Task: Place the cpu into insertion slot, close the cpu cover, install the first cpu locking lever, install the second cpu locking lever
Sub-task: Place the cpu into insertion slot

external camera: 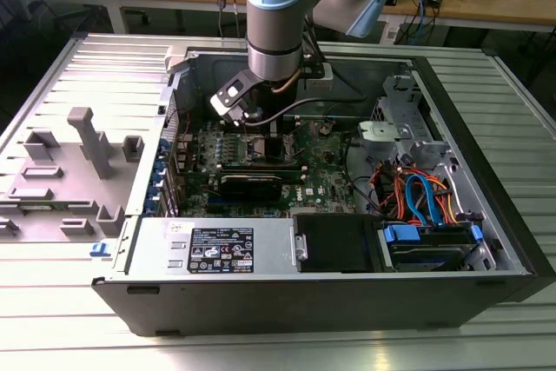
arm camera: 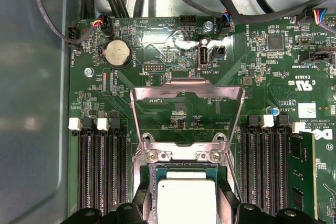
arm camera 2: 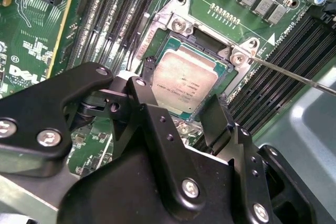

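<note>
Cpu [arm camera 2: 185, 82] lies flat in the insertion slot [arm camera 2: 207, 36], right between the fingers of the pincer [arm camera 2: 177, 98], which stand spread just off its edges, the cpu cover [arm camera: 187, 90] raised beyond them; seating it well likely means keeping it level, square and un-nudged.

In the exterior view, the arm [external camera: 274, 6] is seen reaching down steeply from above, and its grey wrist [external camera: 274, 62] is held upright under a light-blue joint. The gripper [external camera: 263, 123] is pointed downward below it. Its black body is seen in both wrist views.
</note>
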Controlling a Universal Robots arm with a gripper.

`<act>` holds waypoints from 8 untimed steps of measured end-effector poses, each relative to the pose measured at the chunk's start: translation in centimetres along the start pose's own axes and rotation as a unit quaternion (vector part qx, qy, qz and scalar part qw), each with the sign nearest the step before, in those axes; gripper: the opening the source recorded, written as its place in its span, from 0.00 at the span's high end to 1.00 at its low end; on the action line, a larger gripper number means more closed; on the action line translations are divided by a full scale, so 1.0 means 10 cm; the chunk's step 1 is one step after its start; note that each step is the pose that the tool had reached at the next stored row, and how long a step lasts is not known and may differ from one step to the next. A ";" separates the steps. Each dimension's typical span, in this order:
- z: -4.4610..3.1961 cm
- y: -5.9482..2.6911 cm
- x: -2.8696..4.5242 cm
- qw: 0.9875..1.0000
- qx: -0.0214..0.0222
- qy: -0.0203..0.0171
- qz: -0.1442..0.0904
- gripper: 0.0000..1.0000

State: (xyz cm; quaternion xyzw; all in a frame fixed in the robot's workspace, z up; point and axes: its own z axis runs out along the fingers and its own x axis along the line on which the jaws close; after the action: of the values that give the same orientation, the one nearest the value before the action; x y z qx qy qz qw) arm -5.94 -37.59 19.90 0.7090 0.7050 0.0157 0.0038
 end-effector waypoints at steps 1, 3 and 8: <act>0.000 0.000 0.003 1.000 0.000 0.000 0.001 0.38; 0.003 0.000 0.014 1.000 0.000 0.000 0.006 0.38; 0.007 0.000 0.015 1.000 0.000 0.000 0.009 0.38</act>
State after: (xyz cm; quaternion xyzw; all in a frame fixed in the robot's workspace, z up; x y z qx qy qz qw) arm -5.94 -37.44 19.83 0.7154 0.6985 0.0155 0.0040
